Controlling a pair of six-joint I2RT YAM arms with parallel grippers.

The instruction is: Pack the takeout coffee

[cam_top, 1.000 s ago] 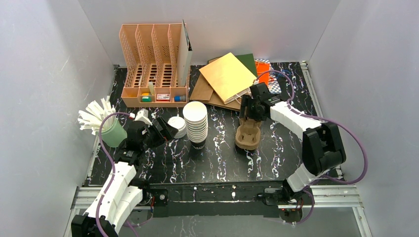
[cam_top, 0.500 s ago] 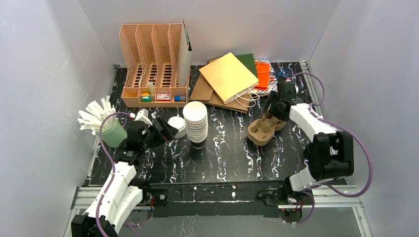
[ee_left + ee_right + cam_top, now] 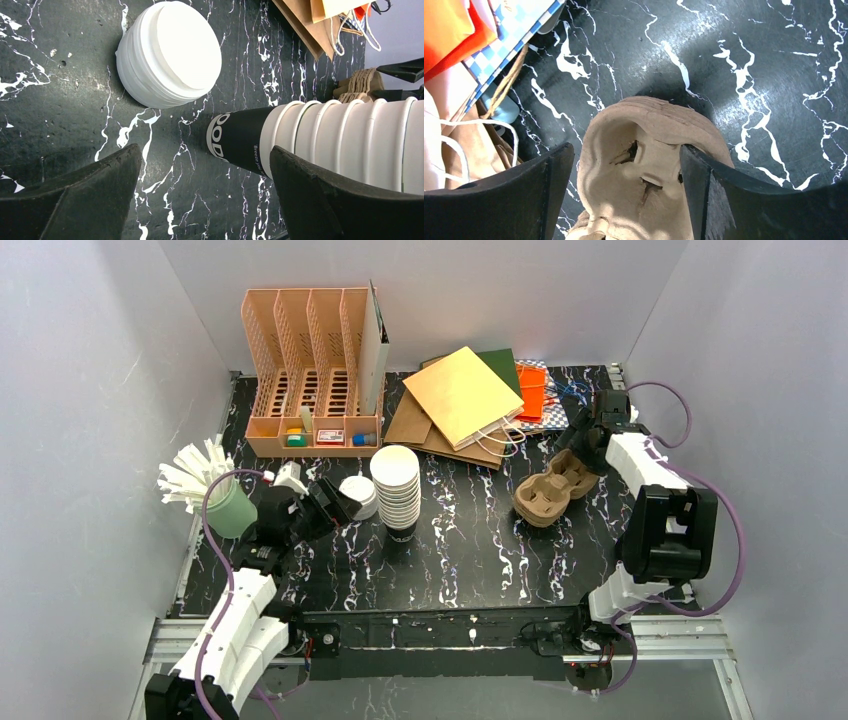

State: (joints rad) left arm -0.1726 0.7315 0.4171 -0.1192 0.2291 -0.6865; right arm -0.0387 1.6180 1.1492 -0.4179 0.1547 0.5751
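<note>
Now both wide apart: right jaws straddle, maybe touch, the pulp carrier; left jaws empty

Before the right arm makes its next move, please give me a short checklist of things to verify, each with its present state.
1. Right gripper open, its fingers either side of one end of the brown moulded-pulp cup carrier: ok.
2. Carrier lying flat on the black marbled table, pockets up: ok.
3. Carrier pockets empty: ok.
4. Left gripper open and holding nothing: ok.
5. Lidded coffee cup found for packing: not ok; only the tall stack of lidless paper cups and the pile of loose white plastic lids show.
</note>
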